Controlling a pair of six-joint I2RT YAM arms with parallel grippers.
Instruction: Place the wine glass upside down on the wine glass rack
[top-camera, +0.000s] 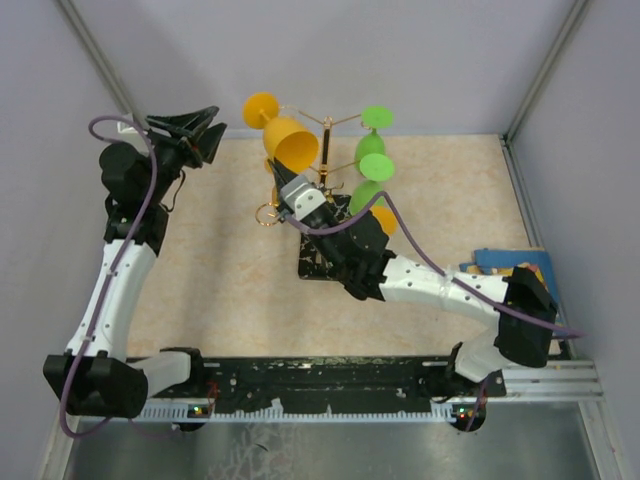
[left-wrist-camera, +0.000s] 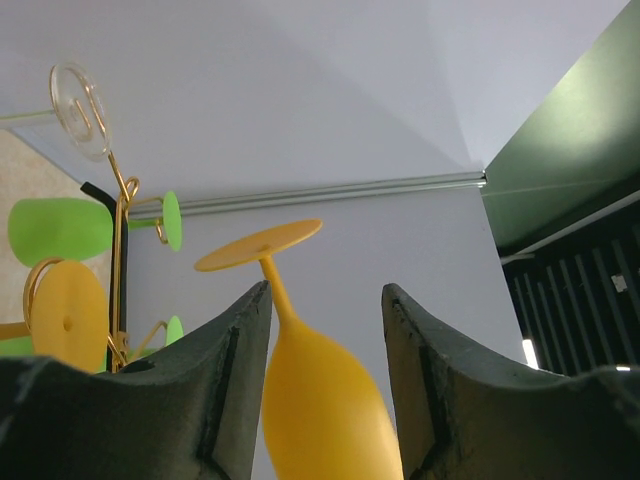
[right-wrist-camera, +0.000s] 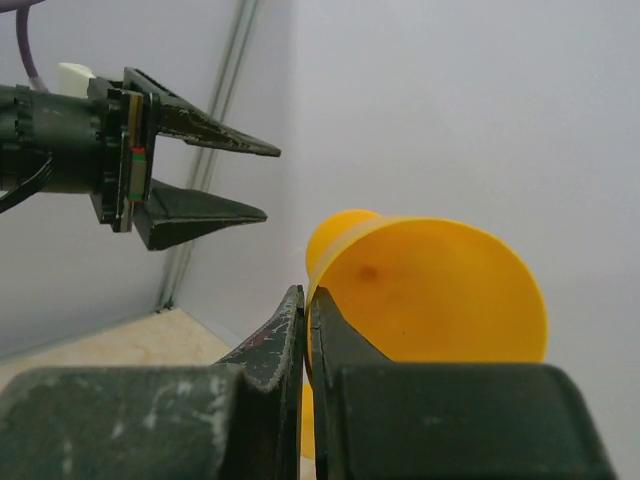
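Wine glass (top-camera: 288, 140), yellow, is held aloft over the worktop (top-camera: 220, 290), just left of the wine glass rack (top-camera: 325, 150), tilted with its foot toward the far wall. The right hand (top-camera: 286, 178) is pinched on the bowl's rim, probably so that stem and foot are free to slide into a curled arm. The left hand (top-camera: 212, 128), fingers apart and empty, hovers near the foot, perhaps to steady it. Green glasses (top-camera: 372, 165) occupy the rack's right side.
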